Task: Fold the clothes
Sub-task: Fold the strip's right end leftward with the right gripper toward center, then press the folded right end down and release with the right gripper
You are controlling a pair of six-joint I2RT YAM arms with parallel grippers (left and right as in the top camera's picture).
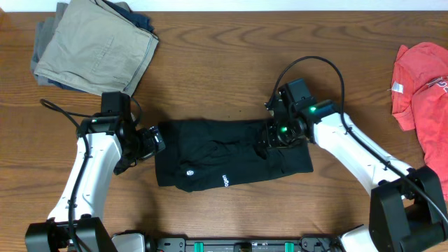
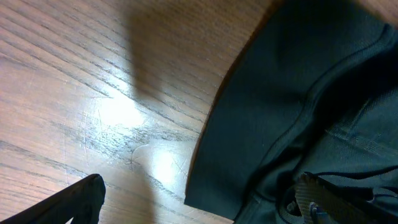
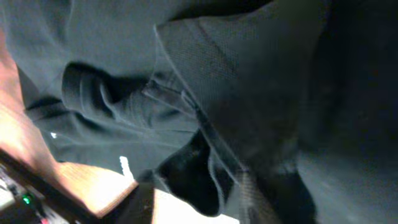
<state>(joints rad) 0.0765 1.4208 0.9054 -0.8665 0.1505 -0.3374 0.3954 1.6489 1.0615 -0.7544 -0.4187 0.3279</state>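
Note:
The clothes are a black garment lying crumpled in a rough rectangle at the table's middle, with a small white round logo and white lettering near the front edge. My left gripper sits low at the garment's left edge. In the left wrist view it is open wide, and a corner of the black cloth reaches between its fingers. My right gripper is over the garment's upper right part. Seen from the right wrist, it is open, and a raised fold of black cloth stands between its fingers.
Folded khaki trousers lie on darker cloth at the back left corner. A red T-shirt lies at the right edge. Bare wooden table surrounds the black garment. The arms' bases sit along the front edge.

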